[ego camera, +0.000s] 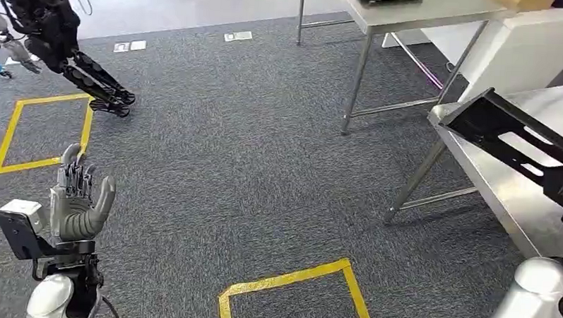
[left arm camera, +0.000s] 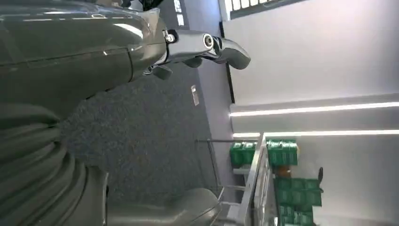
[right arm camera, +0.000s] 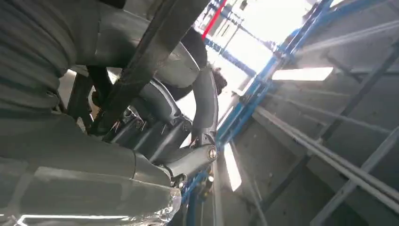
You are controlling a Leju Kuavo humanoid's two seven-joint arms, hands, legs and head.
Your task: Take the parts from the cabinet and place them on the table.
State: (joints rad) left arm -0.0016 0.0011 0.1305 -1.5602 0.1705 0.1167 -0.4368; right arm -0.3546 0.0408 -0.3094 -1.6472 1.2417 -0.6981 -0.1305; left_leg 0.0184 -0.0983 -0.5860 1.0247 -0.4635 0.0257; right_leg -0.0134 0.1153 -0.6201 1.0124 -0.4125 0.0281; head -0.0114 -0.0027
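Right hand [right arm camera: 155,122] grips the black part [ego camera: 509,139], held over the near desk [ego camera: 507,202] edge, likely carrying it in for set-down. Left hand [ego camera: 79,201] raised beside the yellow floor square [ego camera: 43,133], fingers apart, holding nothing.

Left hand [ego camera: 79,201] at lower left of the head view, raised upright on its silver arm, palm side turned toward frame centre; fingers [ego camera: 75,173] straight and apart, thumb standing off to the right; holds nothing; in the left wrist view the grey ribbed cover fills the left side, one silver finger [left arm camera: 221,47] reaching out at top centre, thumb low in frame. Right arm's silver forearm at lower right corner of the head view; right hand [right arm camera: 160,127] in the right wrist view has fingers curled around a dark flat part [right arm camera: 155,56], thumb across it.
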